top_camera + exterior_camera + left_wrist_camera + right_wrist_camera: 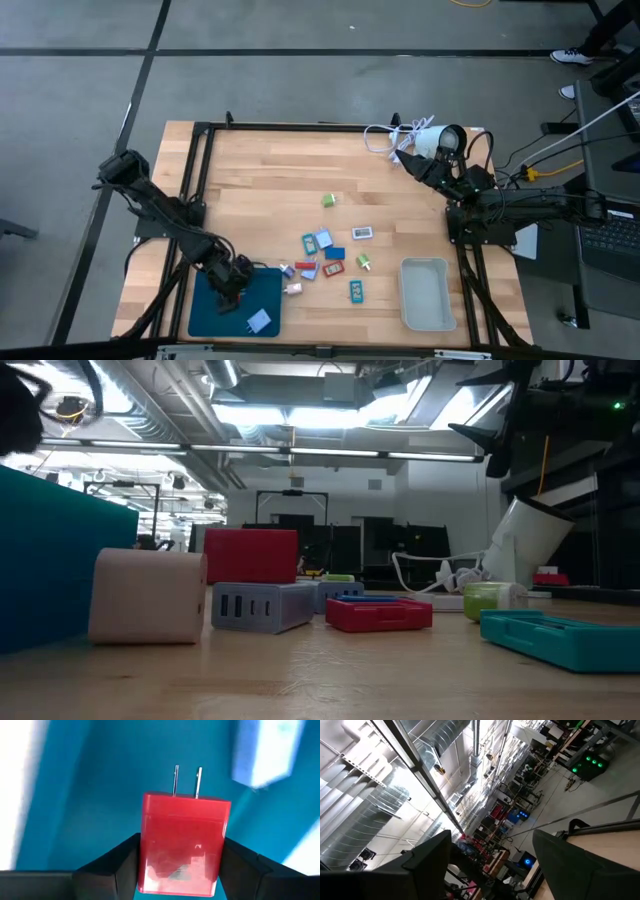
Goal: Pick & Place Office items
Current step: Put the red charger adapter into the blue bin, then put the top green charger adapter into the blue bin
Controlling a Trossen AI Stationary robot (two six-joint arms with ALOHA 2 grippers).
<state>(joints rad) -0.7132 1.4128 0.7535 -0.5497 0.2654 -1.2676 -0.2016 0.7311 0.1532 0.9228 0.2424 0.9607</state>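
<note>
Red two-pronged plug block [181, 845] between left hand [180, 870] fingers

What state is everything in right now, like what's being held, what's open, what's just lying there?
Left gripper: opening around the red plug adapter, over the blue mat.
Red plug adapter: between the left fingers, prongs pointing away from the gripper.
Blue mat: flat on the table, one pale blue piece lying on it.
Right gripper: open, empty, raised at the table's right edge.
White bin: empty.
Loose office items: scattered mid-table.
White lamp: lying on its side.
</note>
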